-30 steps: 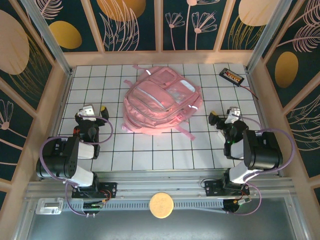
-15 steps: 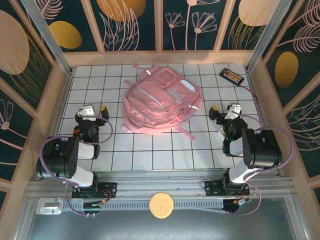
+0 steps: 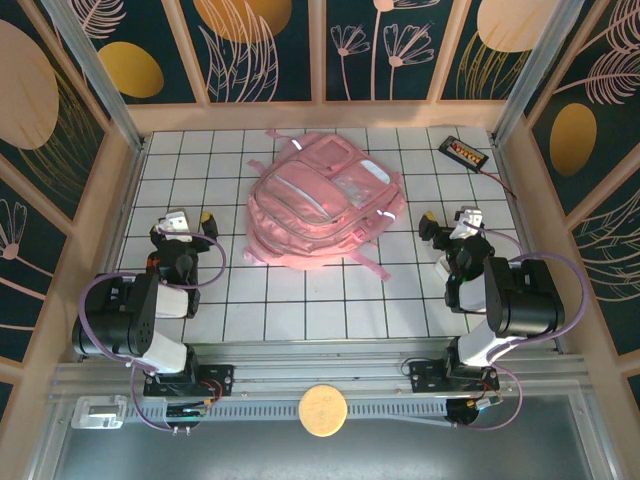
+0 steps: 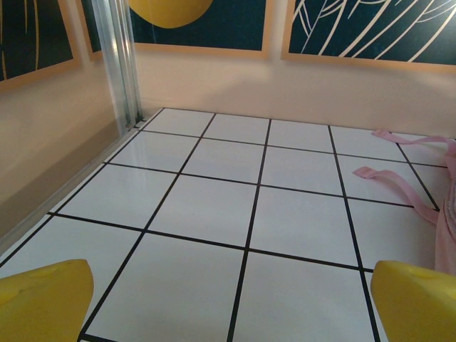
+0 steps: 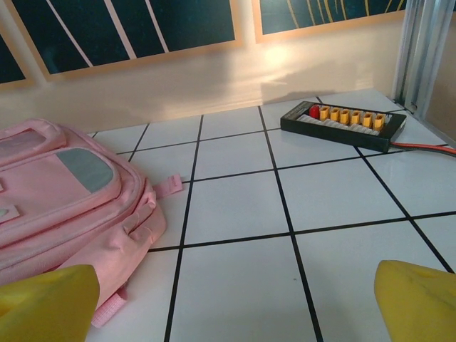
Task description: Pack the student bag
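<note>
The student bag, a large pale-pink backpack with zipped front pockets, lies flat on the white tiled table at the centre back. My left gripper hovers open to the bag's left, well apart from it. In the left wrist view its yellow fingertips frame bare tiles, with the bag's pink straps off to the right. My right gripper is open just right of the bag. Its wrist view has the student bag at the left, beside the left yellow fingertip. Nothing sits between either pair of fingers.
A black charger board with yellow connectors and a red cable lies at the back right corner. Wooden walls close the table in on three sides. A round tan disc rests on the front rail.
My right gripper has moved a little away from the bases, toward the back, staying open. The left arm and the bag have not moved.
</note>
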`<action>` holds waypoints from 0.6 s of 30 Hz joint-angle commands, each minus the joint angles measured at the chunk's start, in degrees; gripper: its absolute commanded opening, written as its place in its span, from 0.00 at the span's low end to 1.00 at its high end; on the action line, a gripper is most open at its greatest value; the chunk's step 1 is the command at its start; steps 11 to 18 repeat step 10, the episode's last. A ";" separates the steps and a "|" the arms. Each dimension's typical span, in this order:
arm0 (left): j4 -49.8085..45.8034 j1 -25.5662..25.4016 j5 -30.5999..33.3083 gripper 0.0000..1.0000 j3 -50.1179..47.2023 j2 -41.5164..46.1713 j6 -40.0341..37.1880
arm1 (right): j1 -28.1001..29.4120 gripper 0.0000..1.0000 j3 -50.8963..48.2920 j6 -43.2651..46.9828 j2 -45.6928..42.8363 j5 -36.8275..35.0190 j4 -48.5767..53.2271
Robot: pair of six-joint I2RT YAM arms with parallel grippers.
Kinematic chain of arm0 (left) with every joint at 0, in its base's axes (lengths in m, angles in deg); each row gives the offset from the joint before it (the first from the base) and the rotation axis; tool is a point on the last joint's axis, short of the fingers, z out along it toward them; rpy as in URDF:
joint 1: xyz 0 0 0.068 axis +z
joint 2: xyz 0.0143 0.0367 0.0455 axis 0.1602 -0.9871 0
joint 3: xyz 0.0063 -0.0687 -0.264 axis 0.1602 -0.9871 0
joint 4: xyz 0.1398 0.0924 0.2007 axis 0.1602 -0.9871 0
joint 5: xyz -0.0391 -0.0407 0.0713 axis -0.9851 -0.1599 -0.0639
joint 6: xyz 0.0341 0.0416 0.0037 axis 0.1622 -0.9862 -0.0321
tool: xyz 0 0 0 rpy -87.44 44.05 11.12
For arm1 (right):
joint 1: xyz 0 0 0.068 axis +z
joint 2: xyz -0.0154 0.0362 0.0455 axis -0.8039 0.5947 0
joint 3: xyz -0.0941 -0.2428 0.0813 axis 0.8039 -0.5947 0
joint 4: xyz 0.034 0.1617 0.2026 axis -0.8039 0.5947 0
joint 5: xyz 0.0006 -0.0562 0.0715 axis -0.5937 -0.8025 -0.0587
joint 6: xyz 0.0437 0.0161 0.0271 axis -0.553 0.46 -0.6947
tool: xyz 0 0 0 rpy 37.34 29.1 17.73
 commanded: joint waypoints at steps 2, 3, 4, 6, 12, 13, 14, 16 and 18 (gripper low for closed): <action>2.95 0.42 -0.04 0.99 -0.19 -0.57 0.84 | 0.81 0.99 0.33 1.36 -0.02 -1.67 -0.10; 2.90 0.42 -0.04 0.99 -0.19 -0.50 0.87 | 0.91 0.99 0.50 1.34 0.12 -1.64 -0.01; 2.90 0.47 -0.06 0.99 -0.14 -0.51 0.85 | 0.48 0.99 0.62 1.12 0.14 -1.06 0.22; 2.90 0.42 -0.04 0.99 -0.15 -0.57 0.86 | 0.57 0.99 0.58 1.08 0.16 -1.17 0.24; 2.90 0.42 -0.04 0.99 -0.16 -0.53 0.81 | 0.55 0.99 0.29 1.12 -0.08 -1.15 -0.23; 2.90 0.42 -0.04 0.99 -0.16 -0.53 0.81 | 0.55 0.99 0.29 1.12 -0.08 -1.15 -0.23; 2.90 0.42 -0.04 0.99 -0.16 -0.53 0.81 | 0.55 0.99 0.29 1.12 -0.08 -1.15 -0.23; 2.90 0.42 -0.04 0.99 -0.16 -0.53 0.81 | 0.55 0.99 0.29 1.12 -0.08 -1.15 -0.23; 2.90 0.42 -0.04 0.99 -0.16 -0.53 0.81 | 0.55 0.99 0.29 1.12 -0.08 -1.15 -0.23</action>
